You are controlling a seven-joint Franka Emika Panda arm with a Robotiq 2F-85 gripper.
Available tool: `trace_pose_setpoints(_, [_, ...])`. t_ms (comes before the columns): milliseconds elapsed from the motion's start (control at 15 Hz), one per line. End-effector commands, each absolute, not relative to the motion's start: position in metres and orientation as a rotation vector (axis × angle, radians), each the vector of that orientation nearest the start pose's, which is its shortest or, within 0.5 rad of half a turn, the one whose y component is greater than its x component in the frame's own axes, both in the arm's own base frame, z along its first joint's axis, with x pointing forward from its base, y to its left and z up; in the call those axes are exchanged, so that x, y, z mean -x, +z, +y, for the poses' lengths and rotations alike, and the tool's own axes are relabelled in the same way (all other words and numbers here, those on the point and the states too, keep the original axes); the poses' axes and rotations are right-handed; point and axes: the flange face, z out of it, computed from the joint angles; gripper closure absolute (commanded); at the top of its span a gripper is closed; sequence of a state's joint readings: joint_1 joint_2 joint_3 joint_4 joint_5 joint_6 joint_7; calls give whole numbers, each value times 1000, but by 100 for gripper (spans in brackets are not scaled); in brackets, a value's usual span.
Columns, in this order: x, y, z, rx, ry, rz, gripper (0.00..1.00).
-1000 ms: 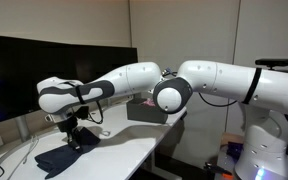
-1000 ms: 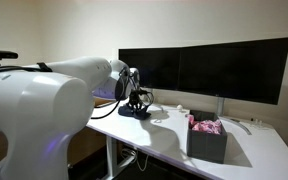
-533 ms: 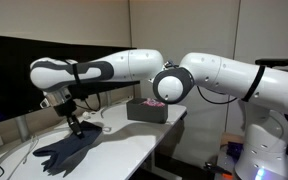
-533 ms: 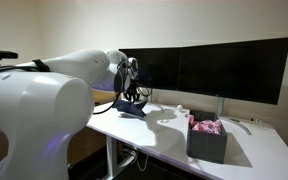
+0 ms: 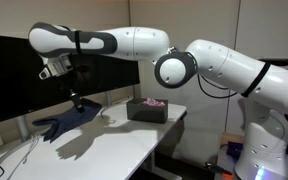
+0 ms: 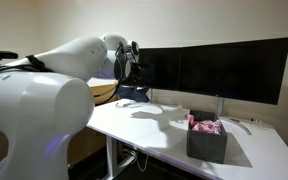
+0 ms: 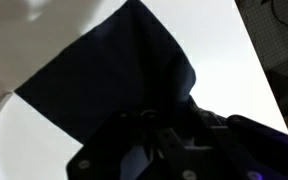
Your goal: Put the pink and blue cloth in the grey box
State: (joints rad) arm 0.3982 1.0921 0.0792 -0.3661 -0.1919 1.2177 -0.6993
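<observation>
Holding the blue cloth [image 5: 66, 120] clamped in the tool [image 5: 76, 98], lifting its drooping hem clear of the surface [image 5: 119, 148], then carrying level over the grey box [image 5: 147, 112] before letting go.

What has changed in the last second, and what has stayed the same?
The gripper, shut on the blue cloth, has risen and lifted the cloth up from the table. The grey box with the pink cloth inside has not moved.
</observation>
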Motion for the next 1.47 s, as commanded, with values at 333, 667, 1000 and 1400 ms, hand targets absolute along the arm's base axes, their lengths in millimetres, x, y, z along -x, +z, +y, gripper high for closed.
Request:
trace_pose_setpoints(333, [-704,507,187,2839,265,-1500,89])
trace_pose_setpoints(667, [-711,524,140,2880,227,-1398,90])
trace_pose_setpoints(1000, [-717,514,141,2909,211,-1383,85])
trace_pose_setpoints(1400, [-724,517,117,2964,178,-1292,91])
